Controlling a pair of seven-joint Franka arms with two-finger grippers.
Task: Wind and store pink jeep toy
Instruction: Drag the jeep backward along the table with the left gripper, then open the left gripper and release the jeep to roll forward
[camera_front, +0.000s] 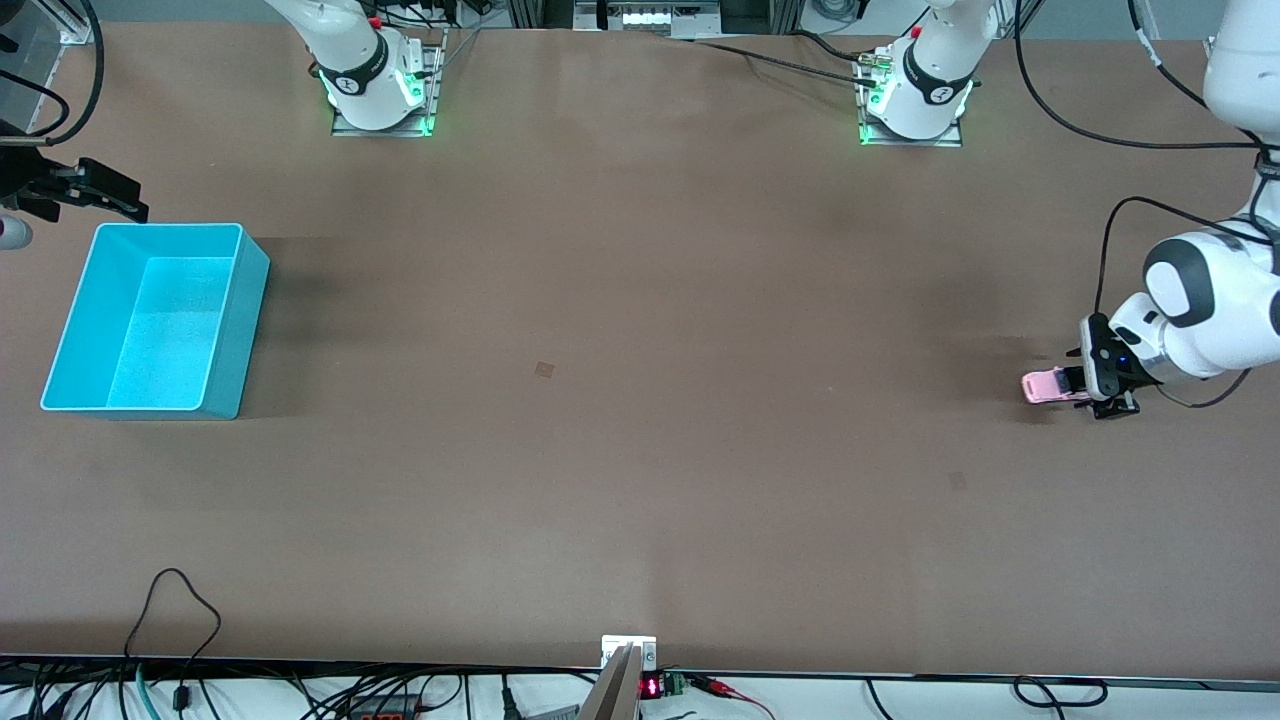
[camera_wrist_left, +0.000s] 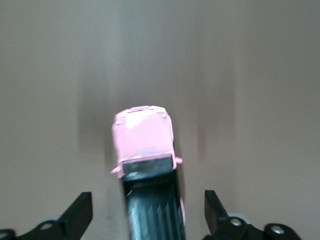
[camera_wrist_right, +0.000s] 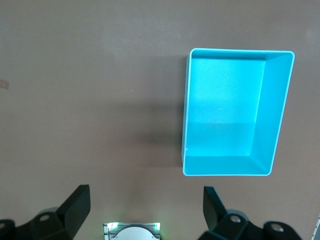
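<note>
The pink jeep toy (camera_front: 1047, 386) stands on the table near the left arm's end. In the left wrist view it (camera_wrist_left: 144, 137) shows a pink hood and a black ribbed roof. My left gripper (camera_front: 1088, 386) is low at the jeep and open. Its fingers (camera_wrist_left: 80, 212) stand on either side of the jeep's roof part with a gap to each side, not touching it. My left gripper also shows in its own view (camera_wrist_left: 147, 209). My right gripper (camera_front: 125, 200) is open and empty, up in the air beside the turquoise bin (camera_front: 250, 262), which is empty.
The right wrist view shows the bin (camera_wrist_right: 277, 110) and the right arm's base (camera_wrist_right: 132, 232) below my right gripper (camera_wrist_right: 146, 200). Cables hang along the table edge nearest the front camera (camera_front: 180, 600). A cable (camera_front: 1110, 240) loops by the left arm.
</note>
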